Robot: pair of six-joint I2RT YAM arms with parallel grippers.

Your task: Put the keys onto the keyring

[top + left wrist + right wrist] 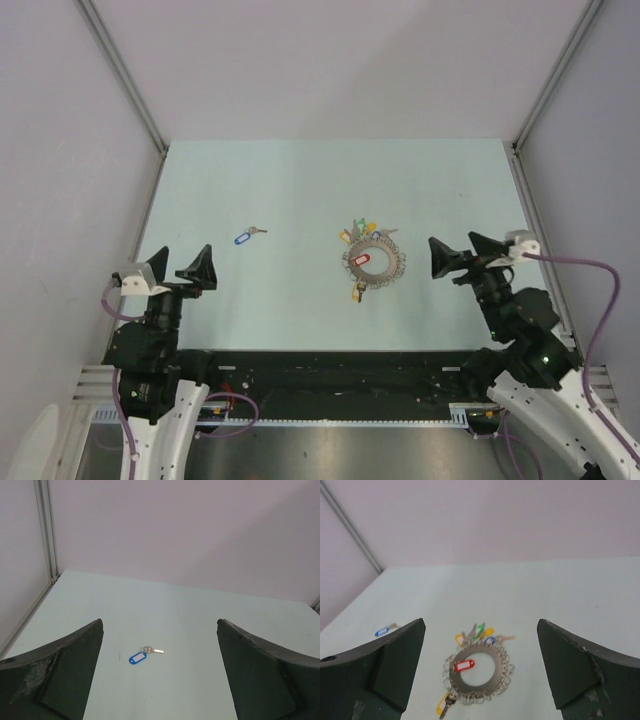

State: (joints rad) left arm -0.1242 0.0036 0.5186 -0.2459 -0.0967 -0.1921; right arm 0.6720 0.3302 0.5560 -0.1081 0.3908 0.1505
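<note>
A small silver key with a blue tag [245, 236] lies alone on the pale table, left of the middle; it shows ahead of my left gripper [145, 653] and far left in the right wrist view [382, 630]. The grey keyring [395, 264] lies flat right of the middle, fringed with small rings and green, yellow, blue and red tags [500, 668]. A yellow-tagged key [441, 706] lies against its near-left edge [358, 292]. My left gripper [183, 258] hangs open and empty near the front left [160, 625]. My right gripper [455, 243] is open and empty, right of the keyring [481, 622].
Pale walls with metal corner posts [125, 75] enclose the table on three sides. A black rail [330, 365] runs along the near edge between the two arm bases.
</note>
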